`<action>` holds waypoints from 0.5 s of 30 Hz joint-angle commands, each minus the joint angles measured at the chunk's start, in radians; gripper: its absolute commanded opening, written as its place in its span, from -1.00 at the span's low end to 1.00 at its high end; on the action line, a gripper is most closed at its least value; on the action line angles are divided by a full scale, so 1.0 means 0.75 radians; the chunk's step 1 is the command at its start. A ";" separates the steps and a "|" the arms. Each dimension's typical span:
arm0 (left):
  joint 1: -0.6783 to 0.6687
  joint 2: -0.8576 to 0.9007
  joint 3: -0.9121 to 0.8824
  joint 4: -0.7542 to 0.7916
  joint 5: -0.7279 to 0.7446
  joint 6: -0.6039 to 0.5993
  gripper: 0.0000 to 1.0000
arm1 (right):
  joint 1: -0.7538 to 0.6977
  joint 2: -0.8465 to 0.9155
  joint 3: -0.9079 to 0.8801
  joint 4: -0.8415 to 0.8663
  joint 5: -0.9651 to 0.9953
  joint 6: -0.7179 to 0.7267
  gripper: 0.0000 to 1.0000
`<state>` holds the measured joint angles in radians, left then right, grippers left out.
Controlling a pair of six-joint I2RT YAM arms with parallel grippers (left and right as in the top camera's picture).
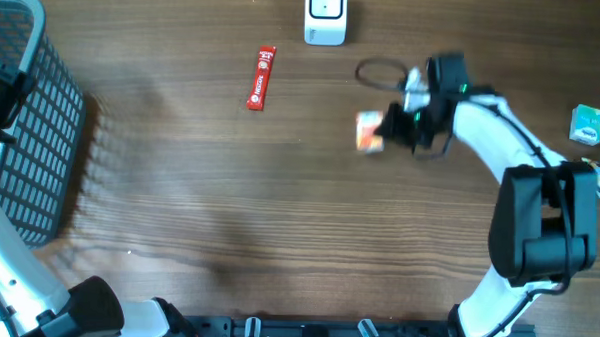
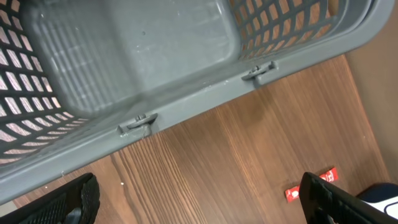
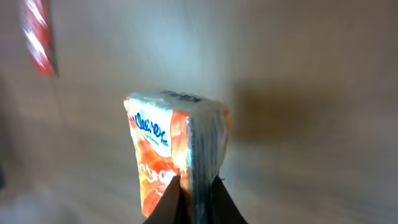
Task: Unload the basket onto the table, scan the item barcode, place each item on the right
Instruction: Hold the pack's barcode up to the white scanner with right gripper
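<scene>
right claw (image 1: pixel 389 127) is pressed together on the orange kleenex tissue pack (image 1: pixel 368 131), pinching it right of centre over the wooden worktop (image 1: pixel 278 218). the white scanner (image 1: pixel 325 16) sits at the far edge, a little left of the pack and well apart from it. between them i've got bare wood, apart from a thin black cable loop (image 1: pixel 378 73) hanging from the right arm just behind the claw. the red stick packet (image 1: pixel 261 77) lies off to the left, clear of the pack. a grey mesh basket (image 1: pixel 31 129) fills the left edge, and a small green box (image 1: pixel 586 125) sits by the right edge.

overhead, the pack is only a bright blur. the right wrist view gives me the print: blue kleenex lettering on glossy orange film, a soft rectangular pack with its narrow side facing the camera and two dark fingertips (image 3: pixel 169 202) squeezing the lower end. i can't tell from either view whether it touches the wood.

the left wrist view shows what overhead hides: left claw (image 2: pixel 199 196) spread wide, over the worktop just beside the basket rim. it also gives smooth plastic, lattice walls and two small clips on that rim, with wood grain running below.
</scene>
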<state>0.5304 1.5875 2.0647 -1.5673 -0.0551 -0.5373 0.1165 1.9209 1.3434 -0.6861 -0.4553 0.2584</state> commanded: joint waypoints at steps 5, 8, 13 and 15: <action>0.006 0.006 0.005 0.004 -0.009 -0.013 1.00 | 0.165 -0.018 0.463 0.106 0.541 0.031 -0.91; 0.006 0.006 0.005 0.004 -0.009 -0.013 1.00 | 0.248 -0.005 0.463 0.285 0.712 0.049 -0.91; 0.006 0.006 0.005 0.004 -0.009 -0.013 1.00 | 0.349 0.105 0.463 0.558 0.857 0.050 -0.92; 0.006 0.006 0.005 0.004 -0.009 -0.014 1.00 | 0.364 0.168 0.463 0.642 0.883 0.069 -0.91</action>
<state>0.5304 1.5875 2.0647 -1.5661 -0.0551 -0.5373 0.3759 1.9507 1.6825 -0.2657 0.0826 0.2844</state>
